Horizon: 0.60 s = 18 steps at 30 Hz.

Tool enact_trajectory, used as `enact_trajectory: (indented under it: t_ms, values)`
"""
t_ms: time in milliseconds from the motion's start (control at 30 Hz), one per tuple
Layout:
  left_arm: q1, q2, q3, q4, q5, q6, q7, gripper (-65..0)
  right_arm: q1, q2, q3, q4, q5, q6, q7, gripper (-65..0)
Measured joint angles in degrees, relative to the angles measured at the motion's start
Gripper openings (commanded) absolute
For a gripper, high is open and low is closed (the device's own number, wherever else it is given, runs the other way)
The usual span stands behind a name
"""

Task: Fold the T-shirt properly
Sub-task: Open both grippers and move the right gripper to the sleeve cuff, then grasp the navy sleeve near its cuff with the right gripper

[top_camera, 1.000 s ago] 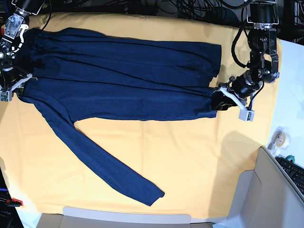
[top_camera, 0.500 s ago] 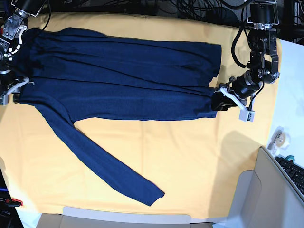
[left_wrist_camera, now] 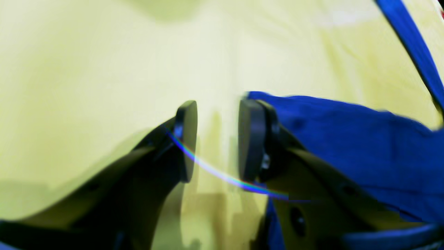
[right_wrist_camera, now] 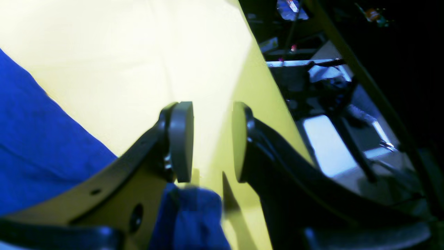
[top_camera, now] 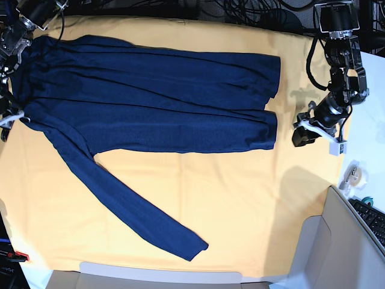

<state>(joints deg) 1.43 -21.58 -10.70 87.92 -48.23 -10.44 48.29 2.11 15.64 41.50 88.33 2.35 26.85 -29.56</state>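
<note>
Yellow-orange cloth (top_camera: 240, 198) covering tabletop, T-shirt (top_camera: 150, 102) spread flat, cables (top_camera: 240, 12) behind

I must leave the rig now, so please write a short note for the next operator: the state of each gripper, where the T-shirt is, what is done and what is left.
Left gripper: open, empty, beside the T-shirt's hem corner on the base view's right.
Right gripper: open, empty, at the shirt's shoulder end by the edge of the yellow cloth.
T-shirt: flat on the yellow cloth, body folded lengthwise into a long band; one sleeve lies unfolded, running diagonally toward the near edge.
Done: lengthwise body fold, shirt released.
Left: bring the loose sleeve onto the body, then fold the band across.
</note>
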Motion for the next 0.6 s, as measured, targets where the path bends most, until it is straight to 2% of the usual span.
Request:
enact_trajectory:
  t_ms: [100,233,433,600]
  values:
    - [-0.07,0.11,-0.02,0.0,-0.04,-0.02,0.2,-44.9,4.66,-0.39,-3.58,-1.46,-0.13,-0.85,-2.56,-45.6]
    - [0.0,0.15,0.2,0.15,-0.33,-0.04,0.28,-44.9,13.81,-0.9,-10.05,-10.23,0.42,0.2,-7.06,-45.6]
    - [0.15,0.28,0.26,0.15,-0.33,0.0,0.42,-44.9,27.21,-0.33,-16.06,-29.64,-0.28,-0.28,-7.43,-45.5]
    - [0.15,0.26,0.26,0.07,-0.17,0.0,0.42,-44.9,34.67,-0.92,-21.0,-41.16,0.55,-0.04,-6.99,-43.6]
